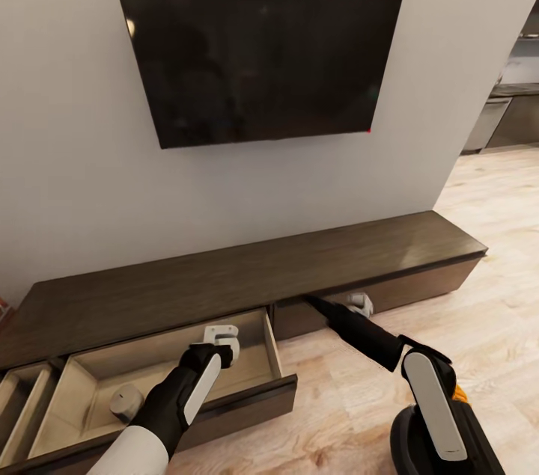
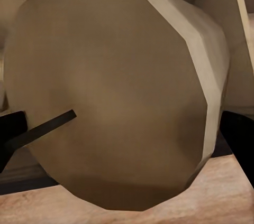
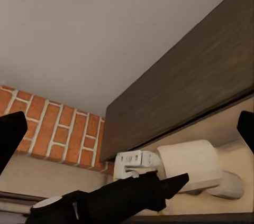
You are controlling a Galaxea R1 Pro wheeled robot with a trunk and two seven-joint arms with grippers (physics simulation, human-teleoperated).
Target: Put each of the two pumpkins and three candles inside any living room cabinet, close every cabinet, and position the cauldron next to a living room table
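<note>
STEP: you were stowing a candle | left tool (image 1: pixel 221 344) held a pale candle (image 2: pixel 121 86) over the cabinet (image 1: pixel 247 273)'s open drawer (image 1: pixel 263 336) at 7 o'clock | right tool (image 1: pixel 359 304): grip untellable | NEXT: lower, release inside.

Head cam looks down at cabinet (image 1: pixel 247 288); both wrist cams close on its drawer.

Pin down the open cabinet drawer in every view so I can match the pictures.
Head view: open drawer at lower left, under the cabinet top.
Left wrist view: its pale wood behind the close-up candle.
Right wrist view: pale interior beneath the dark top.
Shared landmark: the left gripper with that candle, over the drawer.
</note>
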